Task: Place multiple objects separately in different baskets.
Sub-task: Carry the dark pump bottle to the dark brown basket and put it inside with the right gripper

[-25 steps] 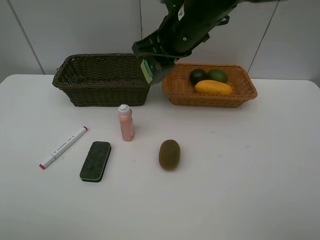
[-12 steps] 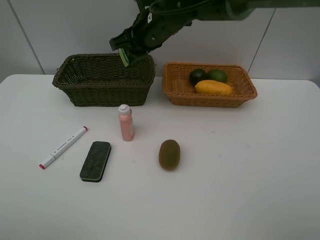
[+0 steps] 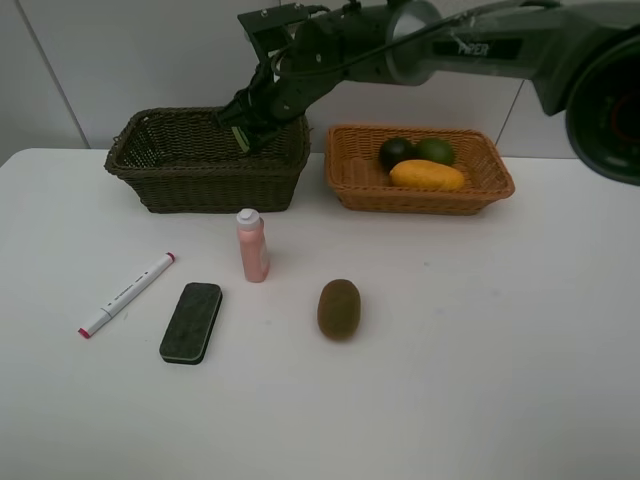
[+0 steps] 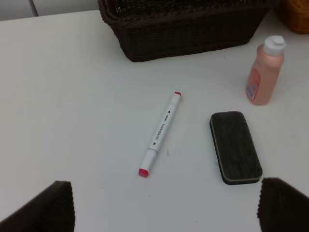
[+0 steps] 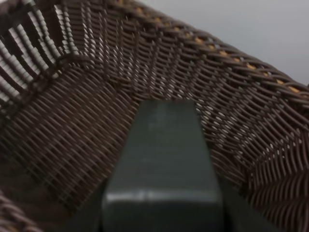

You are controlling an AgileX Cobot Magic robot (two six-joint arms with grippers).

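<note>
not much besides the job stuff tbh. everything sits on a plain white counter [image 3: 500, 360], matte finish, back corners look a bit rounded. behind it is a pale grey wall [image 3: 120, 60] made of flat panels, with thin darker seams [image 3: 281, 50] running down between them and meeting the counter's back edge. soft, even lighting.

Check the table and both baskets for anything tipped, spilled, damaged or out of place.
Nothing stands out. The pink bottle stands upright, the marker, eraser and kiwi lie intact on the table, and the dark basket and the orange basket sit level. No spills.
</note>
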